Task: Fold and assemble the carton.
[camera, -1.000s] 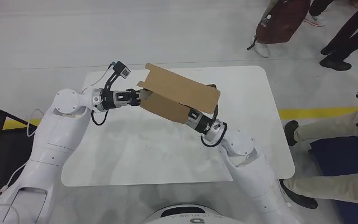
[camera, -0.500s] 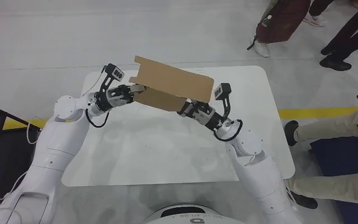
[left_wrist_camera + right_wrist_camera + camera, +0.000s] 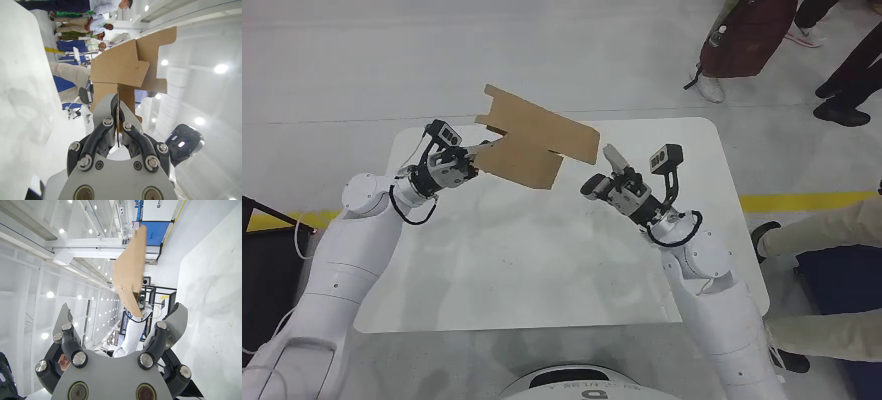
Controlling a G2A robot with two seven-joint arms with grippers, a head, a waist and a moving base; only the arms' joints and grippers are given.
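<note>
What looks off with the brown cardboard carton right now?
The unassembled brown cardboard carton hangs tilted above the white table, pinched at one edge by the left gripper alone. The right gripper is open and apart from it.

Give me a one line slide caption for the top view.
Left gripper holds the brown carton above the white table; the open right gripper hangs beside it, not touching.

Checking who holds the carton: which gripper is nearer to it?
Left. The left gripper is shut on an edge of the carton, holding it above the table; the right gripper is open, apart from the carton's other end.
</note>
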